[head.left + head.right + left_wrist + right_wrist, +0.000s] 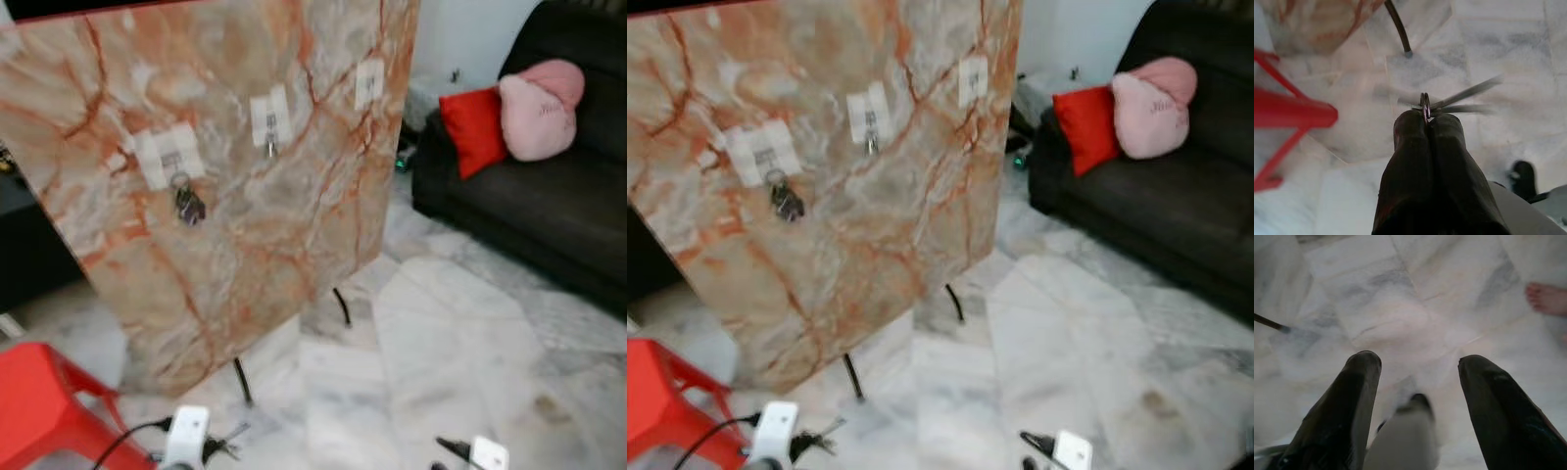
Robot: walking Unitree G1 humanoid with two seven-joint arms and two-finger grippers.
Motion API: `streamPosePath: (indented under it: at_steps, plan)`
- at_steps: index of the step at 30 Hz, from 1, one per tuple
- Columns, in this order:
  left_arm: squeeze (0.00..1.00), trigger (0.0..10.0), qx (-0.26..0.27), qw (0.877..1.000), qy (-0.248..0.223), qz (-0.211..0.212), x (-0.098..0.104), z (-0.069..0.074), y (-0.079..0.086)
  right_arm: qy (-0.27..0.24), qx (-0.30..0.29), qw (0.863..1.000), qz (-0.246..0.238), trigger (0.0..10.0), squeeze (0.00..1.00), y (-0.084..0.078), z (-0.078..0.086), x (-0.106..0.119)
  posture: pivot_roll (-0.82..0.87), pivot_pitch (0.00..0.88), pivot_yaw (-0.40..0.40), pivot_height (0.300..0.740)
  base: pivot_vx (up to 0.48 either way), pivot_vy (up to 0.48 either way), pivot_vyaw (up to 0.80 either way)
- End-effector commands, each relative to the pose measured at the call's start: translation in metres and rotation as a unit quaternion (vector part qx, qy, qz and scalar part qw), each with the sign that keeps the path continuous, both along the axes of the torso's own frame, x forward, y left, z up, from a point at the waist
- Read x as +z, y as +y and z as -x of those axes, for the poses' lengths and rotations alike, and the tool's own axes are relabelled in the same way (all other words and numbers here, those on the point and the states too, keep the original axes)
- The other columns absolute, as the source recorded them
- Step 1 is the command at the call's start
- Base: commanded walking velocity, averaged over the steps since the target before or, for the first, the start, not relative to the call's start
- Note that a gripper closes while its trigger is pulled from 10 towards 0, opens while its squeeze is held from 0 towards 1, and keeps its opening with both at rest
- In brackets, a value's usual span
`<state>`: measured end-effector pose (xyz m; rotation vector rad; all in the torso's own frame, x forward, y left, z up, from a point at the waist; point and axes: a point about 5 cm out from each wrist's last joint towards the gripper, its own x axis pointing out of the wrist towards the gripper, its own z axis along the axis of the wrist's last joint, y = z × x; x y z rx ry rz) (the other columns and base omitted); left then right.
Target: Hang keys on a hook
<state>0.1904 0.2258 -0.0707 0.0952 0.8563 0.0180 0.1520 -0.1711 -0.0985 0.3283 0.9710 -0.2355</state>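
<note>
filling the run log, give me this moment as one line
stage: carrying keys | left gripper: shut on keys, well above floor | right gripper: open, idle | marble board: right hook free

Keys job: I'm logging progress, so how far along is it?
Done: keys already hang from the first and middle hooks on the marble board. In hand: the left gripper is shut on keys, well above the floor. Left: hanging them on a free hook. The right gripper is open.
</note>
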Motion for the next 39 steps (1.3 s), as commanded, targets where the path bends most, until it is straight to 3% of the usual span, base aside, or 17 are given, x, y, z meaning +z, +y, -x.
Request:
streamPosePath:
  at_steps: [1, 31, 39]
  plan:
    - [0.0, 10.0, -0.006, 1.0, -0.003, 0.009, 0.0001, -0.0045, -0.0095, 0.006, -0.008, 1.0, 0.014, 10.0, 0.0, -0.0122, 0.0029, -0.0001, -0.01, 0.0, -0.032, 0.74, 0.322, 0.0, -0.57]
    - [0.0, 10.0, -0.013, 1.0, -0.006, 0.006, 0.0012, -0.006, -0.0092, 0.004, -0.017, 1.0, 0.015, 10.0, 0.0, -0.0118, 0.0039, -0.0003, -0.01, 0.0, -0.032, 0.74, 0.326, 0.0, -0.03]
    - [0.0, 10.0, -0.013, 1.0, -0.006, 0.005, 0.0012, -0.0055, -0.0077, 0.004, -0.017, 1.0, 0.013, 10.0, 0.0, -0.0111, 0.0039, -0.0004, -0.01, 0.0, -0.033, 0.74, 0.324, 0.0, -0.77]
